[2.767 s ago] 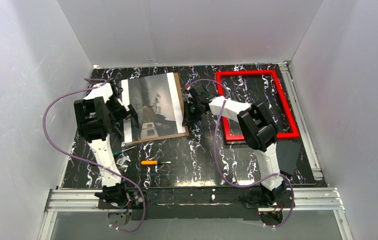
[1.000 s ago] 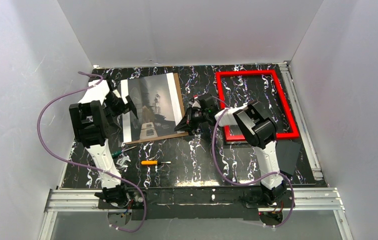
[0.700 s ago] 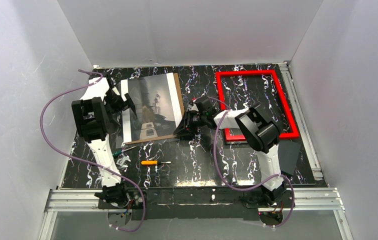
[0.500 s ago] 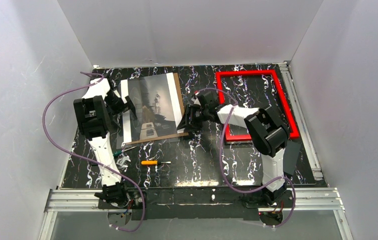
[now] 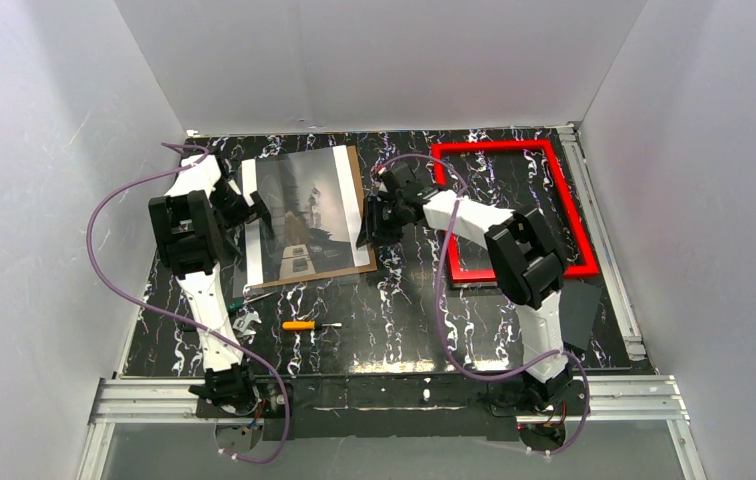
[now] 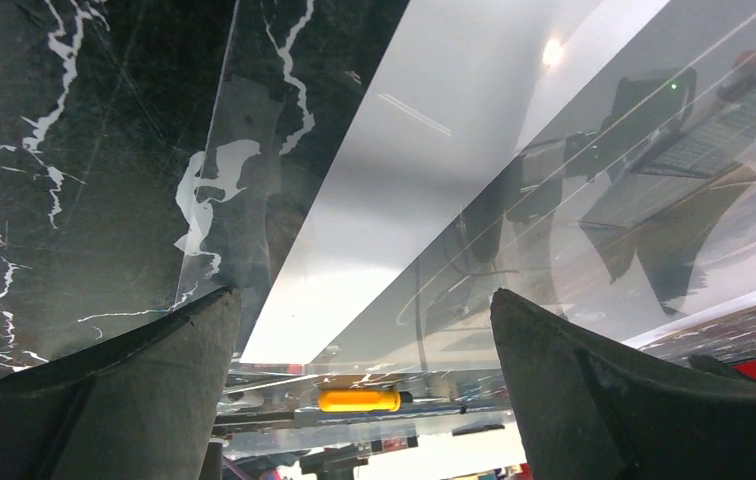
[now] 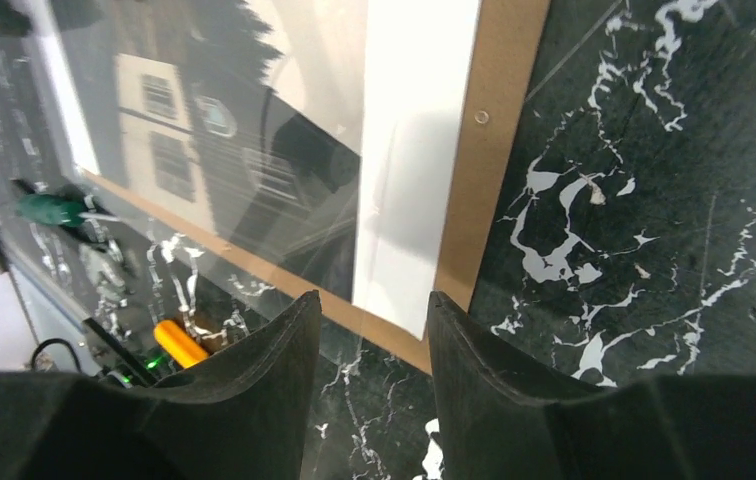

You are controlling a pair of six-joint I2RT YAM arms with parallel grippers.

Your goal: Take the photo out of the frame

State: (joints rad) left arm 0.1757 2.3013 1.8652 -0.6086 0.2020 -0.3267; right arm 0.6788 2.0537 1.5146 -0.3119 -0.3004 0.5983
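My left pincer (image 6: 362, 300) is spread wide, and nothing is between its two black fingers. It hangs over the left long side of the photo (image 5: 304, 215), a large rectangular print of a dim grey scene with white strips. I cannot tell if the fingers touch it.

My right pincer (image 7: 374, 300) stands partly apart and holds nothing. It is just above the near right corner of the photo, where the white strip ends on the plain brown backing board (image 7: 494, 150).

The photo lies flat on this board, at the left middle of the black marbled table (image 5: 404, 320). It is well apart from the thin bright red rectangular frame (image 5: 494, 148), which lies flat at the far right with the table showing through it.

Only the top view shows the frame as a whole. The wrist views show a shiny surface with reflections on the photo, and the right one shows a small hole in the board. A small orange-handled screwdriver (image 5: 299, 325) lies nearer to my bases.
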